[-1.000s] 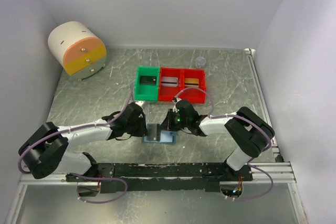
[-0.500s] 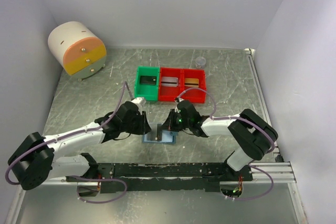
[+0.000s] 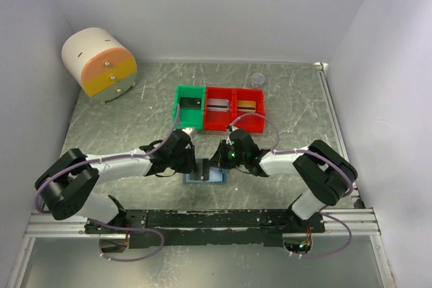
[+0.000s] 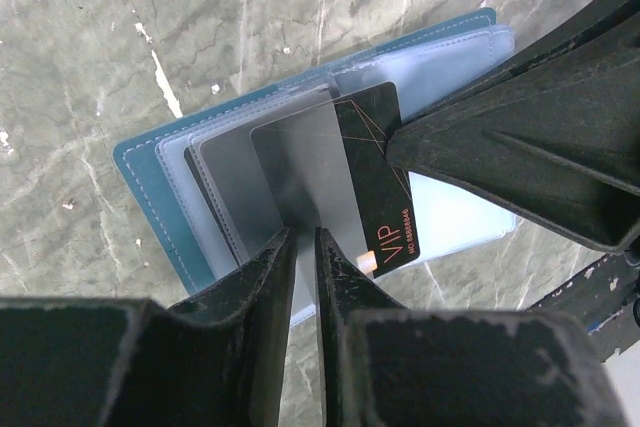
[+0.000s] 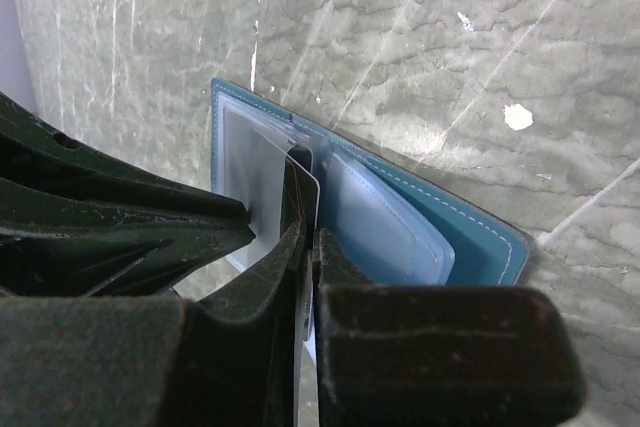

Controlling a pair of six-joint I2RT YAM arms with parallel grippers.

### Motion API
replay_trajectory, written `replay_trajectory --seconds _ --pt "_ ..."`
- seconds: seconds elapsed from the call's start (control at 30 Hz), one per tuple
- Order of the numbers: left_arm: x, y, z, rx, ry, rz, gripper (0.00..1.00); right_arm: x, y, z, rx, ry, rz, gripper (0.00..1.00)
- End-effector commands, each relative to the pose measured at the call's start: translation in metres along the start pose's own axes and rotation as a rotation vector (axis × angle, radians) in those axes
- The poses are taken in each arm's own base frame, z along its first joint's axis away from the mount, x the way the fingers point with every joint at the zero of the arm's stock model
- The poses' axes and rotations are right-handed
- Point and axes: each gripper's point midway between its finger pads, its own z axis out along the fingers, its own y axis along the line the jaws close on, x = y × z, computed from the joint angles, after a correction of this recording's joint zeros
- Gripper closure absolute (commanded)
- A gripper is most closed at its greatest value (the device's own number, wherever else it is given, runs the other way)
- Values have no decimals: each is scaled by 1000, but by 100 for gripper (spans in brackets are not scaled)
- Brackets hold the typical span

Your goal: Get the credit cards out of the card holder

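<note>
The blue card holder (image 3: 206,177) (image 4: 150,172) (image 5: 480,237) lies open between both grippers near the table's front edge. A black credit card (image 4: 385,207) marked VIP sticks out of its clear pockets, and in the right wrist view this card (image 5: 303,187) shows edge-on. My right gripper (image 3: 217,161) (image 5: 308,237) is shut on that card's edge. My left gripper (image 3: 196,164) (image 4: 302,239) has its jaws almost together on a grey translucent pocket leaf (image 4: 300,172) of the holder, right beside the card.
A green bin (image 3: 188,106) and a double red bin (image 3: 235,109) stand just behind the holder, each compartment with a card lying in it. At the back left sits a round drawer unit (image 3: 99,64). A small clear disc (image 3: 257,79) lies at the back.
My left gripper has shifted a little to the right, closer over the holder, and its arm has changed pose. The right gripper has stayed on the card.
</note>
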Motion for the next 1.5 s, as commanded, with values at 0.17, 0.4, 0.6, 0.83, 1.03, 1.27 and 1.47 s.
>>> replay_trajectory --seconds 0.17,0.4,0.6,0.83,1.03,1.27,1.47 --pt "21 24 -4 -107 40 6 75 7 13 3 -117 32 29 87" --pt "17 24 -7 -116 34 9 76 12 19 1 -163 64 8 86" --pt "13 23 -10 -115 21 18 76 7 14 -2 -131 46 12 99" --pt "11 17 -10 -84 14 36 76 -3 1 -13 -99 16 36 100" --pt "12 14 -8 -69 18 44 76 -2 -5 -9 -59 40 16 92" --pt "15 13 -6 -64 24 38 75 10 10 -7 -176 113 -8 77" --pt "16 16 -4 -80 30 36 76 15 15 -6 -228 138 3 75"
